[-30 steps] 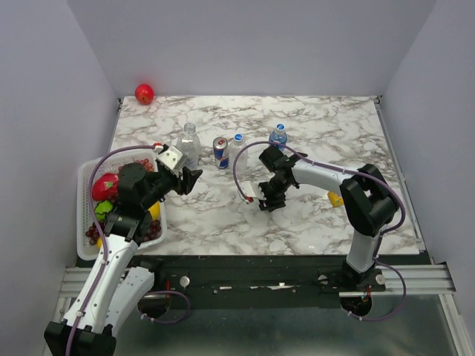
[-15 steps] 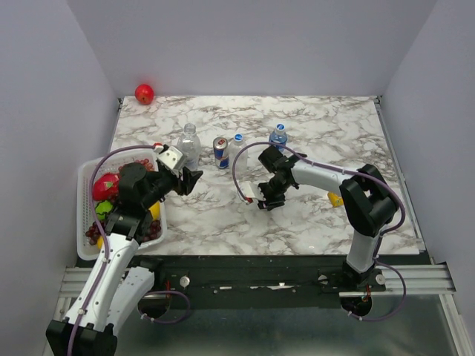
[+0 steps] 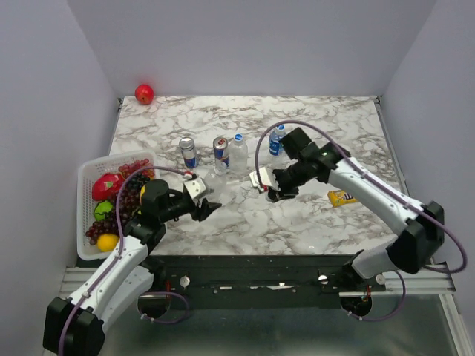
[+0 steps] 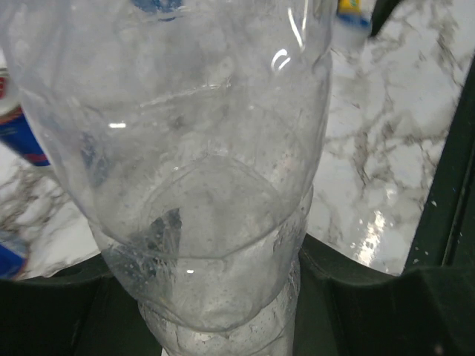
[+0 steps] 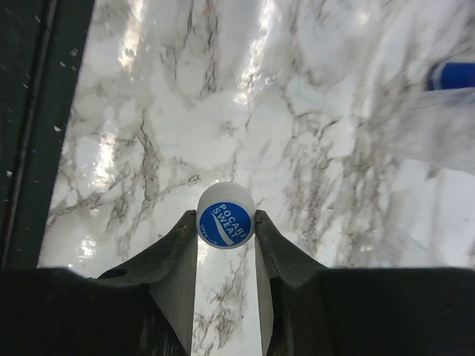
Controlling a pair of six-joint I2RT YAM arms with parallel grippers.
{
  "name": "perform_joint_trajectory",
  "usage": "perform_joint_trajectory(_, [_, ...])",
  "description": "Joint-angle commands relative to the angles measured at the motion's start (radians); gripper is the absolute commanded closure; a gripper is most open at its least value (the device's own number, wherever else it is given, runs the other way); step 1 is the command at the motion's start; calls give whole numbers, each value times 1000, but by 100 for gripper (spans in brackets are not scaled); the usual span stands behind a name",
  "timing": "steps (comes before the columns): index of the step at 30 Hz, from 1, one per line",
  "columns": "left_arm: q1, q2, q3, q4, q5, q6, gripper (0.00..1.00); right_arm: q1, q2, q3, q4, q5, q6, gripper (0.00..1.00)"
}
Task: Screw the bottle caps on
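left end effector [image 3: 208, 208] low, level, gripping; right end effector [image 3: 273, 194] angled down, pinched closed.

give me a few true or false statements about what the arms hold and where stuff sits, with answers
1. The right fingers grip a small round blue plastic cap. True.
2. The left fingers are empty. False: a clear plastic bottle sits between them.
3. The round red apple lies in the white plastic basket. False: it sits at the marble table's far left corner, outside the basket.
4. Two blue-and-silver drink cans stand on the table. True.
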Motion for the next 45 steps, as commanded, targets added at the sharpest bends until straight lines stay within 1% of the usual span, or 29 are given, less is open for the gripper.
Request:
perform_joint_trajectory(1, [-109, 7, -132, 128, 110, 128, 100, 11, -126, 166, -238, -163, 151, 73])
perform_joint_trajectory(2, [-125, 15, -123, 135, 102, 152, 100, 12, -142, 187, -240, -168, 171, 73])
perform_joint_trajectory(3, [-147, 33, -132, 189, 98, 131, 100, 17, -146, 232, -238, -166, 185, 73])
perform_joint_trajectory(5, [-176, 58, -134, 237, 99, 143, 100, 32, -140, 276, -238, -171, 217, 72])
perform_joint_trajectory(8, [-208, 131, -88, 202, 116, 194, 100, 75, -77, 416, -293, -163, 205, 72])
perform_joint_trajectory(10, [-218, 167, -74, 202, 113, 203, 100, 107, -48, 485, -313, -157, 206, 72])
perform_joint_trajectory(11, [-228, 170, -74, 204, 111, 211, 100, 118, -43, 494, -313, -153, 206, 71])
perform_joint_trajectory(19, [-282, 141, -86, 196, 91, 243, 100, 204, -14, 501, -296, -76, 212, 71])
perform_joint_trajectory(29, [-320, 116, -75, 172, 73, 274, 100, 242, -12, 462, -244, -48, 236, 71])
perform_joint_trajectory(33, [-323, 118, -69, 181, 65, 278, 100, 252, -11, 456, -255, -51, 216, 70])
perform_joint_trajectory(40, [-323, 116, -77, 244, 23, 214, 100, 253, 6, 467, -341, -74, 147, 69])
perform_joint_trajectory(41, [-323, 118, -88, 283, 6, 167, 100, 255, 6, 464, -345, -76, 144, 69])
perform_joint_trajectory(42, [-322, 114, -92, 300, -22, 151, 100, 253, 3, 456, -353, -77, 139, 69])
perform_joint_trajectory(45, [-323, 111, -105, 337, -31, 125, 100, 255, -1, 441, -344, -76, 145, 69])
